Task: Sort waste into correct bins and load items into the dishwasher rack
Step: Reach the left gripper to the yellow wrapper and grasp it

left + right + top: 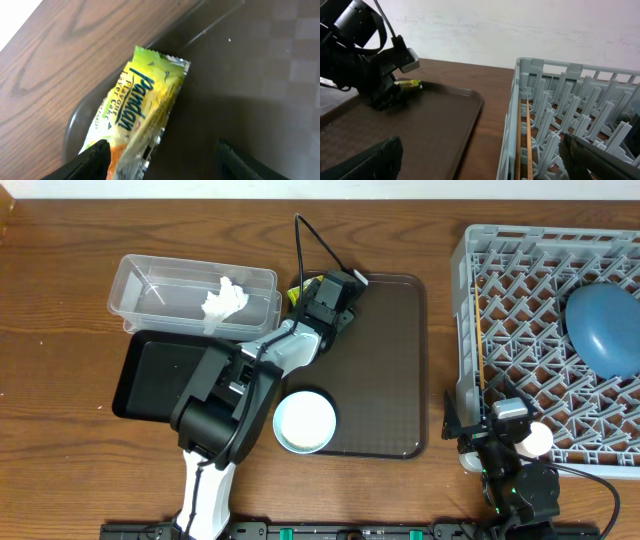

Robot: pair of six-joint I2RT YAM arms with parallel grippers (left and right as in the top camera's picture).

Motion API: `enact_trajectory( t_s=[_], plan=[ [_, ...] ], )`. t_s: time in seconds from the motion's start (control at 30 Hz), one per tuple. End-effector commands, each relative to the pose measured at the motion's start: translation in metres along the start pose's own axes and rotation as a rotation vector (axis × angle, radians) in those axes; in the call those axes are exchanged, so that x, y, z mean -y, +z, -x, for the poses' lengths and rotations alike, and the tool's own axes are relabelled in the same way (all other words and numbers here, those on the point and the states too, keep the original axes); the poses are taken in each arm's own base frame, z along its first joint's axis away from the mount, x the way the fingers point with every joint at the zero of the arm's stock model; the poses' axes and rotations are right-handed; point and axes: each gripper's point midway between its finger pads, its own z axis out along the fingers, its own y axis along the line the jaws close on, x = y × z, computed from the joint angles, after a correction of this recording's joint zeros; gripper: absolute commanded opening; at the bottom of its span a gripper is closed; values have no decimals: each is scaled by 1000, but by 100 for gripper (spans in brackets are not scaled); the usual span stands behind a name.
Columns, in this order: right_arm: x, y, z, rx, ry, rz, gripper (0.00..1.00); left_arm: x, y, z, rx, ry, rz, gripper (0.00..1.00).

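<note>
Tissue (225,298) in tub (190,262), blue bowl (605,330) racked — wrapper (137,107), pale bowl (305,421) remain. Left gripper (162,157) over wrapper at tray's (390,360) 11 o'clock, right gripper (485,162) spread wide, empty.

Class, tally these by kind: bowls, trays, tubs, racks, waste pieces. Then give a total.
Bowls: 2 (blue bowl, pale bowl)
Trays: 2 (black tray, brown tray)
Tubs: 1 (clear tub)
Racks: 1 (rack)
Waste: 2 (wrapper, tissue)
Total: 8
</note>
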Motion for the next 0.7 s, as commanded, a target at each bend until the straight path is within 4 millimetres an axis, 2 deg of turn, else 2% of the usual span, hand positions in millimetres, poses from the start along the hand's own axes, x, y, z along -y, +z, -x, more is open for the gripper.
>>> enact_trajectory(
  t_s=[0.0, 0.13, 0.33, 0.4, 0.53, 0.67],
  plan=[
    [-1, 0, 0, 2, -4, 5, 99, 1, 18, -23, -63, 23, 10, 65],
    [-1, 0, 0, 2, -4, 5, 99, -2, 23, -32, -82, 17, 12, 41],
    [-1, 0, 0, 2, -4, 5, 99, -8, 25, -33, -80, 7, 21, 19],
    [-1, 0, 0, 2, -4, 5, 99, -8, 25, -33, -80, 7, 21, 6],
    [-1, 0, 0, 2, -4, 5, 99, -10, 12, -21, -62, -37, 22, 6],
    [-1, 0, 0, 2, -4, 5, 99, -18, -28, 18, 15, -141, 9, 6]
  ],
)
